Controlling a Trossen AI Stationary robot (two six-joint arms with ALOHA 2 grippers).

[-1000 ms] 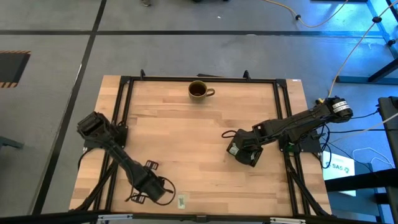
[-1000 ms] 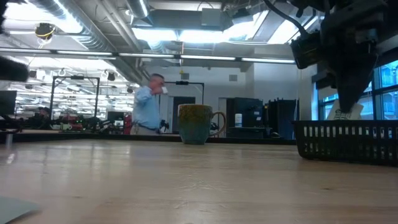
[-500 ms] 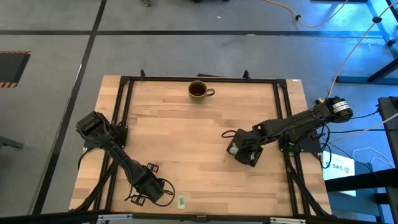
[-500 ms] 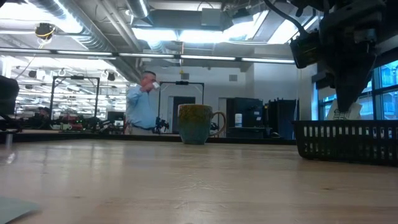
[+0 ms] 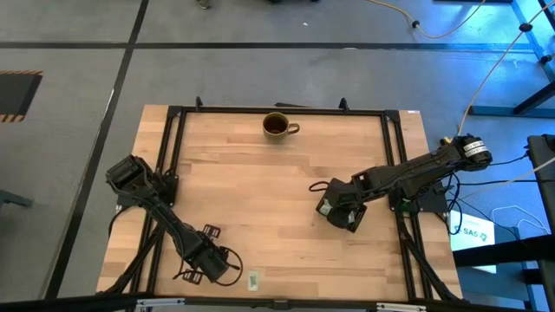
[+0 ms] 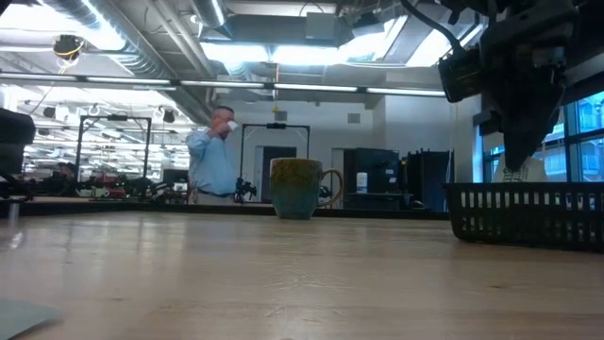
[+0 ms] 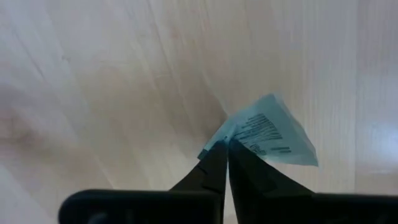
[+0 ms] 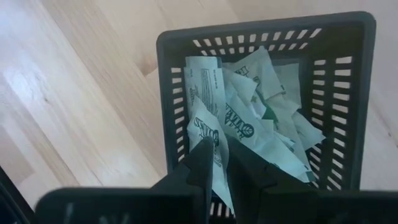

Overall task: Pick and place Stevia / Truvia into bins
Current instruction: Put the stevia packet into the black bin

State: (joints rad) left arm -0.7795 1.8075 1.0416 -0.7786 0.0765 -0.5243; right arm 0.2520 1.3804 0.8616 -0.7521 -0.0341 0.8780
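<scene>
A pale green and white sachet [image 5: 253,280] lies near the table's near edge; another sachet shows in the left wrist view. My left gripper [image 5: 205,256] is beside the first, shut on the other one. My right gripper [image 6: 522,162] hangs over the black slotted bin [image 6: 528,215], part open around another sachet [image 8: 204,132]. The bin [image 8: 261,34] holds several sachets in a loose heap. In the high view, my right gripper [image 5: 340,217] hides the bin. My left gripper pinches its sachet's pointed near end [image 7: 219,138] between its two fingertips, coming low and slanting from the table's left. The sachet's other end [image 6: 19,316] lies flat on the table. My right gripper straddles a sachet's upper edge [image 8: 208,144] from above, fingers pointing down. The sachet is below the fingers [image 6: 514,174], its lower part inside the bin's walls.
A round green and brown mug [image 5: 277,126] stands at the table's far edge, also seen in the low view [image 6: 297,189]. Bare wood lies between the two arms. A person stands in the room far behind the table [image 6: 215,161].
My right gripper has shifted a little sideways over the bin with its fingers still around a sachet. The person in the room behind has shifted.
</scene>
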